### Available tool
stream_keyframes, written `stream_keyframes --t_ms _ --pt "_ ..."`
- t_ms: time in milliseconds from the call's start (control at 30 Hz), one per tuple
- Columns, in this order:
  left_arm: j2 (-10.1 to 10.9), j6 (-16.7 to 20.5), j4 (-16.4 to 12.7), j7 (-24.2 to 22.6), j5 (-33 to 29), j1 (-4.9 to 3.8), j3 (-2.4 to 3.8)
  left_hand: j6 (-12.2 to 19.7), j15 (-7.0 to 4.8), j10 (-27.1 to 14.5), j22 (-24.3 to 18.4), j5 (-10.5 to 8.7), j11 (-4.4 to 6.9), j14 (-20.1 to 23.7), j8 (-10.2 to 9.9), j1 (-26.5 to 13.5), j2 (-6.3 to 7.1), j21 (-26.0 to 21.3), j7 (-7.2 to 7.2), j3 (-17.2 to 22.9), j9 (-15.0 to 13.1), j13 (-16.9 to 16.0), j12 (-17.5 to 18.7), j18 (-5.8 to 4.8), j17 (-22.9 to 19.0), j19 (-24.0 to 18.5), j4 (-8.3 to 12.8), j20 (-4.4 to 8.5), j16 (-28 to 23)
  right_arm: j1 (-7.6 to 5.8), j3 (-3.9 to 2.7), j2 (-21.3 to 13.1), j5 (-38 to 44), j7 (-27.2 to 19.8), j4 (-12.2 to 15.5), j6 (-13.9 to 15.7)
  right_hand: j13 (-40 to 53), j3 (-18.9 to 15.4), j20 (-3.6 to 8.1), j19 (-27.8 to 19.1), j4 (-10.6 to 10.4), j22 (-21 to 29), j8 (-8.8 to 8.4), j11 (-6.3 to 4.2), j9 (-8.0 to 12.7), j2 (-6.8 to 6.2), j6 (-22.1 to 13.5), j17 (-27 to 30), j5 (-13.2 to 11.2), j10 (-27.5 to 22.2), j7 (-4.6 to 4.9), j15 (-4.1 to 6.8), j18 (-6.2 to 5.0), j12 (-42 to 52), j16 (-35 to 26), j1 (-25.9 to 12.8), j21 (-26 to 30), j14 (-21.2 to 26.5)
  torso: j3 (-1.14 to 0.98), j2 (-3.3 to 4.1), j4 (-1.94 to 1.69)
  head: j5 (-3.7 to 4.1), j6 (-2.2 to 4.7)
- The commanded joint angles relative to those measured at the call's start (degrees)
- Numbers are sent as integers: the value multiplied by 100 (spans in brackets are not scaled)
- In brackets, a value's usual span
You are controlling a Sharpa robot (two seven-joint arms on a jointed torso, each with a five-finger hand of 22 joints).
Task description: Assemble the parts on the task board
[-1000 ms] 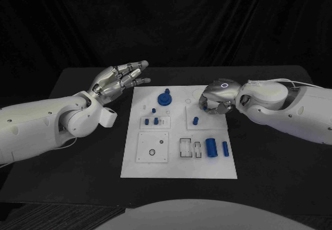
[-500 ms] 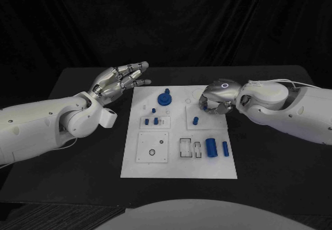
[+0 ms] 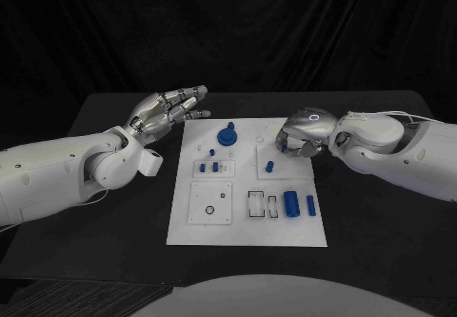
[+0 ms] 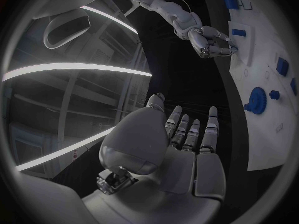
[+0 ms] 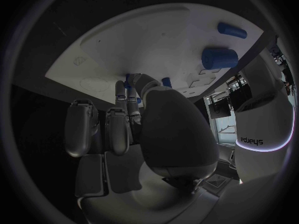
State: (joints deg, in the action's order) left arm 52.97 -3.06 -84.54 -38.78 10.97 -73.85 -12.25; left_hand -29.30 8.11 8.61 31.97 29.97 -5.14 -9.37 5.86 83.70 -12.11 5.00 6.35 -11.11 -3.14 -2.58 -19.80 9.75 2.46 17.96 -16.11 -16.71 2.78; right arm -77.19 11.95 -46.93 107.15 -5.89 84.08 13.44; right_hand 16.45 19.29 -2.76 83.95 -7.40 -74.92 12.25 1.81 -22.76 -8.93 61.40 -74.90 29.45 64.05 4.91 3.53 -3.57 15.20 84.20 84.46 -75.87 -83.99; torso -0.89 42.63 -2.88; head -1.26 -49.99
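Note:
The white task board lies in the middle of the black table. My right hand hovers over the board's right far quarter, fingers curled, pinching a small blue part at its fingertips. Just below it a short blue peg stands in a raised white block. My left hand floats open, fingers spread, off the board's far left corner, holding nothing. A round blue knob sits at the board's far middle. In the left wrist view my right hand shows over the board.
Two small blue pieces stand in a left-hand block. A thick blue cylinder and a thinner one lie at the board's right near part. Black table surrounds the board.
My right hand has stayed over the blue peg's block, still curled. My left hand has barely moved.

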Motion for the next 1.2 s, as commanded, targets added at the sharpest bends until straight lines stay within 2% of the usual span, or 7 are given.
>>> stream_keyframes --t_ms 33,400,567,733,867,1000,1200 --pt "6 -93 -8 -70 -32 7 5 -22 -6 -2 -7 31 -50 -52 23 53 13 35 27 42 -7 -5 -18 32 7 40 -4 11 21 -76 -8 -49 32 148 77 246 5 4 25 96 32 -1120 18 0 -5 26 35 -664 -7 29 9 21 61 -2 27 3 -21 -423 3 -2 -6 -1 -1" --pt "-2 -122 11 -19 -32 10 4 -6 12 5 -29 27 -59 -127 24 56 14 16 37 39 -5 -5 -21 24 23 16 -17 21 59 -329 -9 -203 32 283 416 382 -4 13 23 102 36 -1122 12 4 -15 33 32 -682 -25 50 16 17 63 -13 39 -5 -32 -428 5 0 1 4 -1" --pt "-14 -141 21 10 -32 13 4 2 18 5 -34 26 -63 -138 23 57 11 12 39 40 -5 -5 -19 23 24 12 -20 21 66 -435 -9 -257 -25 320 657 422 -11 29 19 104 46 -1123 11 9 -30 47 42 -689 -45 85 27 9 64 -20 45 -5 -37 -431 7 -3 3 -14 -1" --pt "-13 -144 30 29 -32 18 4 8 19 6 -37 24 -66 -112 22 56 8 10 40 40 -4 -5 -20 22 17 9 -23 22 59 -472 -9 -232 -264 379 913 271 -28 59 2 102 72 -1121 -18 23 -35 52 23 -708 -55 119 50 -23 66 -43 59 7 -35 -435 9 -3 6 -45 -1" --pt "-25 -157 36 45 -32 21 4 11 19 7 -41 22 -73 -103 22 54 2 6 44 41 -4 -5 -19 21 15 5 -27 23 58 -481 -9 -171 -394 386 1101 190 -84 142 -80 92 115 -1115 -93 63 -16 58 6 -713 -47 179 101 -144 68 -123 65 11 -19 -435 8 -4 1 -108 -1" --pt "-31 -169 39 54 -32 26 4 15 20 11 -47 23 -83 -96 22 54 -8 2 46 45 -3 -6 -25 20 12 1 -31 22 58 -482 -9 -87 -451 367 1270 192 -107 187 -111 92 154 -1116 -112 76 -7 53 44 -724 -31 251 120 -171 67 -146 74 26 -26 -437 3 -3 -4 -188 -1" --pt "-40 -181 65 73 -32 31 4 12 20 15 -51 26 -92 -93 24 56 -18 -1 50 50 -4 -6 -29 20 11 -2 -32 22 59 -467 -9 123 -479 362 1415 152 -123 213 -124 87 182 -1114 -133 85 3 37 63 -726 -21 291 135 -181 63 -165 78 30 -20 -437 -3 -5 2 -245 -1"
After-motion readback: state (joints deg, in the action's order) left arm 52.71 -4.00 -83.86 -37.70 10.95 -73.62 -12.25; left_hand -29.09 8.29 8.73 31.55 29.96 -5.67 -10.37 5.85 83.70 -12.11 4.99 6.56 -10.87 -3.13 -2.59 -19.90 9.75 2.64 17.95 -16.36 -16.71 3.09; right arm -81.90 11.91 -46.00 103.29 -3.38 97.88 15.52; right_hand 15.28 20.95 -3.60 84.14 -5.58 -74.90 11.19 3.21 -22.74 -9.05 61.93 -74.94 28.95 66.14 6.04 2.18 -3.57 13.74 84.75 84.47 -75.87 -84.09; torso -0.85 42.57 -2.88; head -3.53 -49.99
